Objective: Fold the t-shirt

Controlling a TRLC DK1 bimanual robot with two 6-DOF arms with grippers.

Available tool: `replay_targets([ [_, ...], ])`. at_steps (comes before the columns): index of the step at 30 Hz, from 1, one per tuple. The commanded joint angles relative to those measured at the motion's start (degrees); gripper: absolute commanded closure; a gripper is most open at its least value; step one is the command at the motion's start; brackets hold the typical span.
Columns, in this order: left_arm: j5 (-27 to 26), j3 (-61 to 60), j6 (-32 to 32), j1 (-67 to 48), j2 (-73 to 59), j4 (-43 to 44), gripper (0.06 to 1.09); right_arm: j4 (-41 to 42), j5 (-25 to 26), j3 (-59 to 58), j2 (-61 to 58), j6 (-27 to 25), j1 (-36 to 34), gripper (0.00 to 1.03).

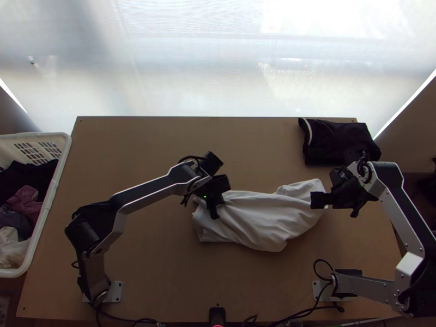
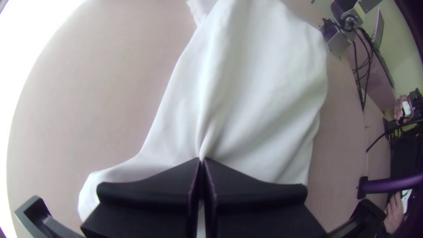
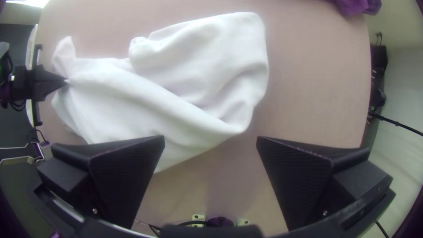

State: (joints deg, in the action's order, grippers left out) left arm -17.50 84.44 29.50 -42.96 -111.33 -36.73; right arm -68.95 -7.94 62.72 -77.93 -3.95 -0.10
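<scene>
The light wooden table (image 1: 163, 163) is the biggest thing here. Against its left side stands a white laundry basket (image 1: 49, 218) with dark, maroon and pale clothes in it. The white t-shirt (image 1: 267, 218) lies bunched across the middle and right of the table, ridged with creases. Far right, by the corner, sits a folded black garment (image 1: 335, 141) with a pale trim, apart from the shirt. The right gripper (image 1: 337, 203), its fingers wide apart and empty, is over the shirt's right end and hides part of it. The left gripper (image 1: 216, 216) has its fingers pinched together on cloth near the shirt's left end. Thin black cables (image 1: 305, 312) trail along the near edge.
</scene>
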Motion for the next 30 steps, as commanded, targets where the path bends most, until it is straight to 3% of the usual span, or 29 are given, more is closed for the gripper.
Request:
replay_targets([
  [1,-0.43,-1.83,0.56,3.15,9.73,-9.85,1.05,0.04,0.03,1.09,-0.03,-0.10,0.01,0.06],
  [6,-0.35,-2.62,0.83,7.89,22.03,-13.10,1.05,0.04,-0.05,1.97,-0.29,0.08,1.33,0.06],
  [13,-0.35,7.58,0.91,14.31,29.41,-21.45,1.05,0.39,-0.23,2.50,-1.35,0.52,4.58,0.06],
  [22,0.80,28.41,0.65,23.01,30.29,-27.69,1.05,0.39,-0.49,2.58,-1.17,0.43,5.72,0.06],
  [30,7.30,45.11,0.83,22.57,27.83,-29.98,1.05,1.10,-1.55,1.97,-0.91,0.52,6.34,0.06],
])
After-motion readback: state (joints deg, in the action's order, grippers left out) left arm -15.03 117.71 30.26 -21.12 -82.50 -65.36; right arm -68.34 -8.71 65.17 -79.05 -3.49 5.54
